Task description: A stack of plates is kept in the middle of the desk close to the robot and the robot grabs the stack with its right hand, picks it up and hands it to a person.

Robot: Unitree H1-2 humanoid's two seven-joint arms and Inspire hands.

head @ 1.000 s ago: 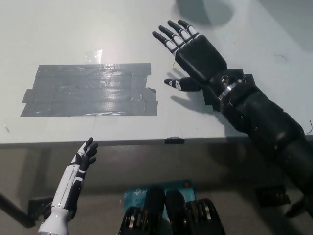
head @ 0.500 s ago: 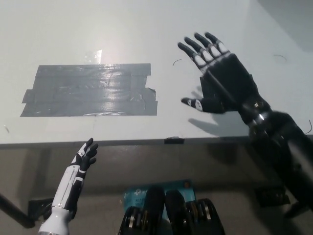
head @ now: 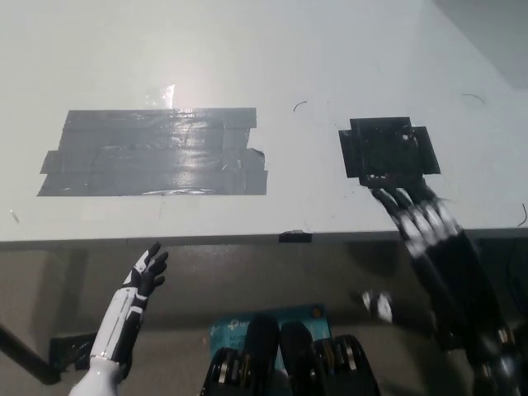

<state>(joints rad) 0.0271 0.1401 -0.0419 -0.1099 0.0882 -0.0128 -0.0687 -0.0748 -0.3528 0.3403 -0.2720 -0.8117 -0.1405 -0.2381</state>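
Currently, no stack of plates is visible anywhere on the desk (head: 272, 49); I cannot say where it is. As a judgement only: such a stack would be rigid, fairly heavy, smooth-edged and breakable, so I would take hold at the rim with fingers under the lowest plate and thumb on top.

From left to right: my left hand (head: 147, 271) rests below the desk's near edge at lower left, fingers apart, holding nothing. On the desk lies a patch of grey tape strips (head: 153, 153). Further right is a black square patch (head: 388, 148) on the surface. Just beside it, my right hand (head: 437, 247) sits at the desk's near edge, fingers extended and slightly spread, fingertips (head: 388, 195) well above the desk. It grips nothing.
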